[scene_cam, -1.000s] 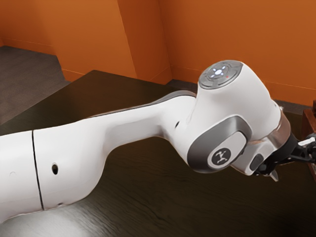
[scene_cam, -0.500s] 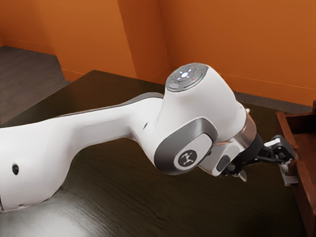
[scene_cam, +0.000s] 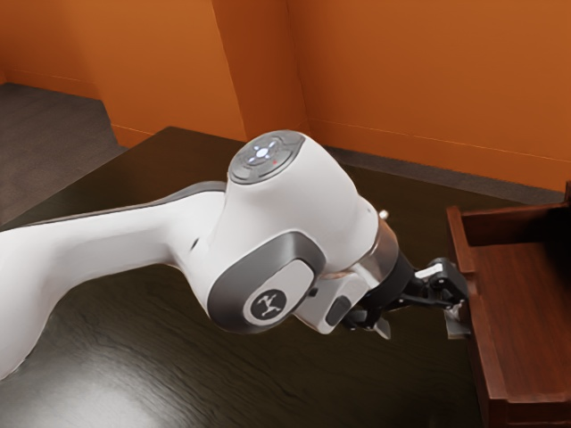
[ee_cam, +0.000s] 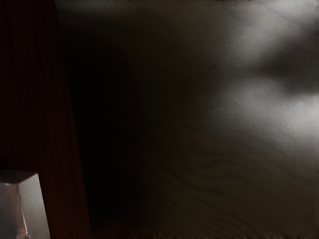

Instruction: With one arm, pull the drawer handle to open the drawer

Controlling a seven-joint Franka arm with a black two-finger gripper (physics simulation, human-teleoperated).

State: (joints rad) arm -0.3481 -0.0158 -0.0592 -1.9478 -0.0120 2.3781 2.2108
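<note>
Twice in the last second pulled back toward the exterior view's left, and brought the drawer (scene_cam: 522,303) along both times. Started with only a sliver of dark wood at the right edge of the frame. Now facing a good length of open box at the right, side walls and floor laid bare, with the front panel (scene_cam: 464,259) standing well out over the table (scene_cam: 178,374). Reads as a pull that is working: judged well along, perhaps close to done, though cannot tell how much travel is left.

Gripping the handle (scene_cam: 457,326) with the fingers (scene_cam: 451,287), right of centre in the exterior view, hard up against the front panel. Closed down narrow, one on either side of the pale grey handle, leaving its lower end poking out beneath. Taken as a firm pinch rather than a loose hook, having kept hold through both steps without slipping. Touching nothing else, and hanging above the table rather than on it.

From the wrist, looking past the same grey handle (ee_cam: 20,204) just under the hand, set against the dark red front panel (ee_cam: 35,99), with table (ee_cam: 224,124) beyond. By this reading, best to keep any further pull straight and level, so as not to twist the handle out of the pinch.
</note>
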